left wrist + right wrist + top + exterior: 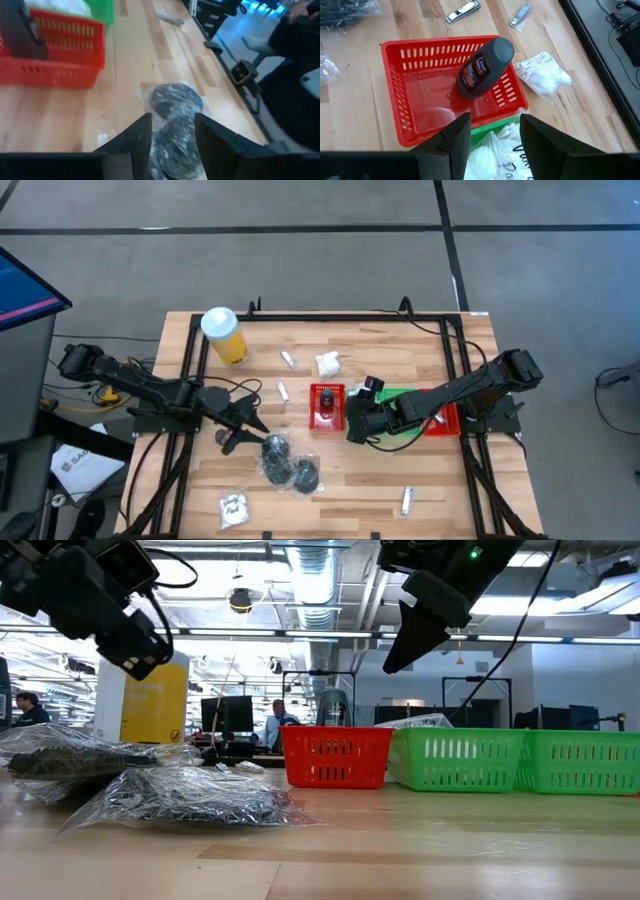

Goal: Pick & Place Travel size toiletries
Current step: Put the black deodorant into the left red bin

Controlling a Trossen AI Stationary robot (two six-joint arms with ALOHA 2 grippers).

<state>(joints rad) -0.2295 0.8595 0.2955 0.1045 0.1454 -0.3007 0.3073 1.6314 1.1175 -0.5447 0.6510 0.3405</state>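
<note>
Two clear bags of black round pieces (288,462) lie on the table near its front. They also show in the low view (170,795). My left gripper (247,435) hangs open just left of and above them (140,645), with one bag (172,100) ahead of its fingers (172,147). My right gripper (355,422) hangs open and empty above the seam between the red tray (410,100) and the green tray (415,405). A dark bottle (482,67) leans on the red tray's far wall. A white sachet (490,150) lies in the green tray.
A yellow cylinder with a white lid (225,335) stands at the far left. A white sachet (327,363) and two small silver pieces (285,375) lie behind the trays. Another sachet (235,508) and a silver piece (408,500) lie near the front edge.
</note>
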